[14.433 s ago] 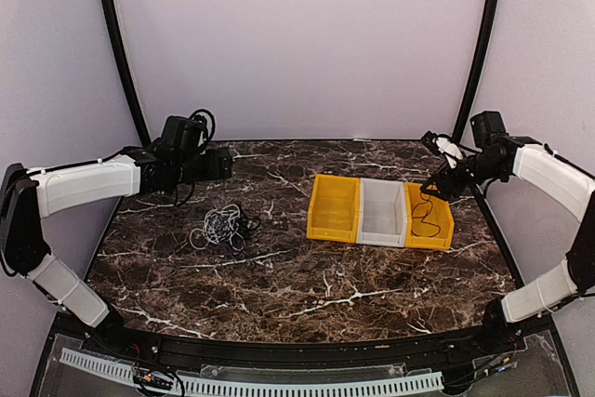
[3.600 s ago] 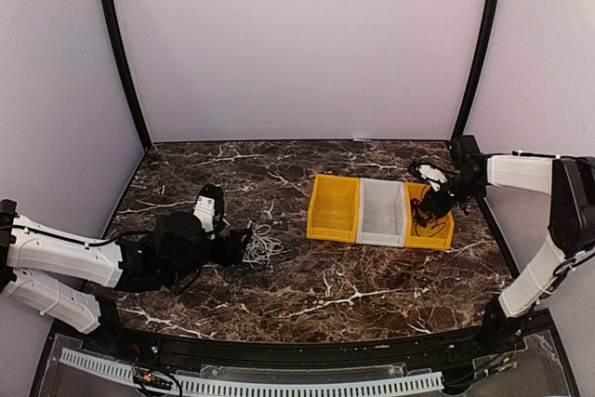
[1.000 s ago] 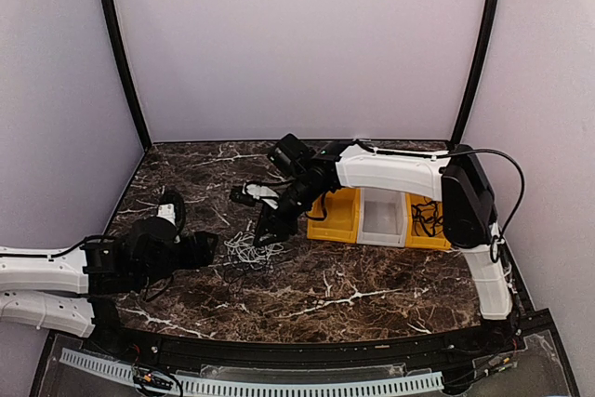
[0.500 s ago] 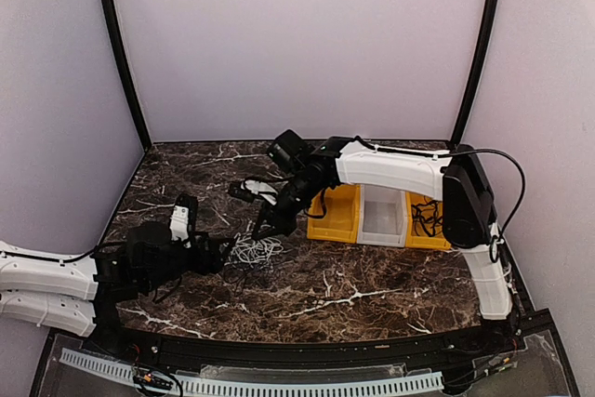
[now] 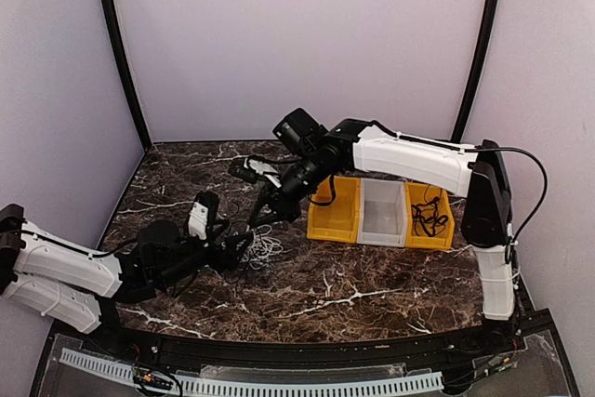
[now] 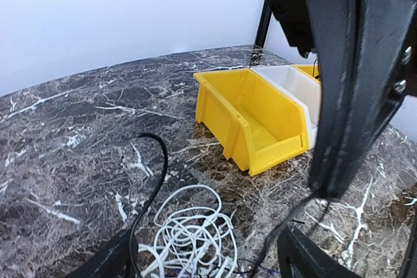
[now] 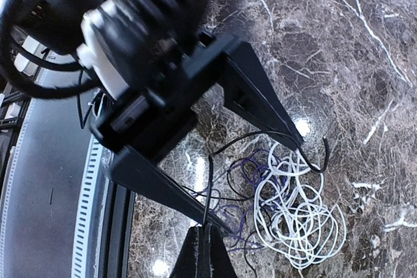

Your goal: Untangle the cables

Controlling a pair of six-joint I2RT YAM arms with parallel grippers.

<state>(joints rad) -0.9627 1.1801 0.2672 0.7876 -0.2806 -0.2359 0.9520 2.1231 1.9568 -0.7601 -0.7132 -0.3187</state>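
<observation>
The cables form a small clump point(image 5: 264, 249) on the marble, left of the bins: white loops point(image 7: 301, 216), thin purple strands point(image 7: 249, 172) and black strands. My right gripper point(image 7: 209, 245) hovers above the clump, shut on a thin black cable point(image 7: 209, 190) that rises from the tangle. In the top view the right gripper point(image 5: 264, 215) hangs well above the table. My left gripper point(image 5: 240, 250) hangs in the air at the clump's left edge, open, its fingers point(image 7: 260, 99) spread either side of the cables. From the left wrist, the white loops point(image 6: 192, 236) sit between its fingers.
Three bins stand in a row right of the clump: a yellow bin point(image 5: 335, 211), a white bin point(image 5: 383, 217) and a second yellow bin point(image 5: 437, 230) holding black cables point(image 5: 426, 216). The right arm reaches across above the bins.
The right gripper has shut on a black strand and lifted it slightly from the clump. The left gripper has slid right, up against the cables, staying open.
</observation>
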